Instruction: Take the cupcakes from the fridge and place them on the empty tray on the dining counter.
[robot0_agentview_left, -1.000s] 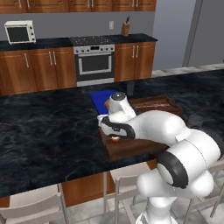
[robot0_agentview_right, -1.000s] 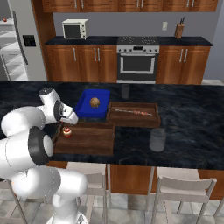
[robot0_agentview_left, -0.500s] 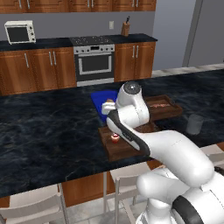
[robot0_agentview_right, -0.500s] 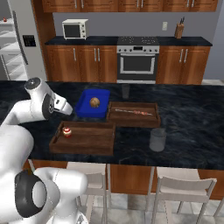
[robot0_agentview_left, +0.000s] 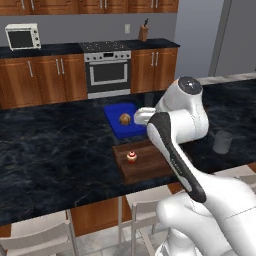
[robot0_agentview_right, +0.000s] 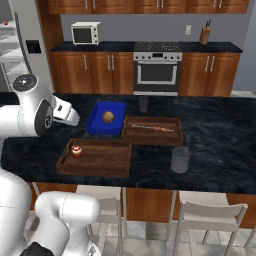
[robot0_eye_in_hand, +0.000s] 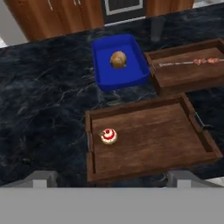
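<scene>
Tool: up above the desk (robot0_eye_in_hand: 48, 100), fingers (robot0_eye_in_hand: 43, 177) spread wide — nothing between them, touching nothing.
Cupcake (robot0_eye_in_hand: 108, 136): one sits upright on the brown tray (robot0_eye_in_hand: 166, 144), near its left end in the hand view.
Tray: flat on the black desk, just beside the blue tray (robot0_eye_in_hand: 131, 72) with the brown bun (robot0_eye_in_hand: 118, 59).
Second brown tray (robot0_eye_in_hand: 183, 74): holds a skewer — right of the blue one.
Grey cup (robot0_agentview_right: 180, 159): on the desk, near the trays.
</scene>
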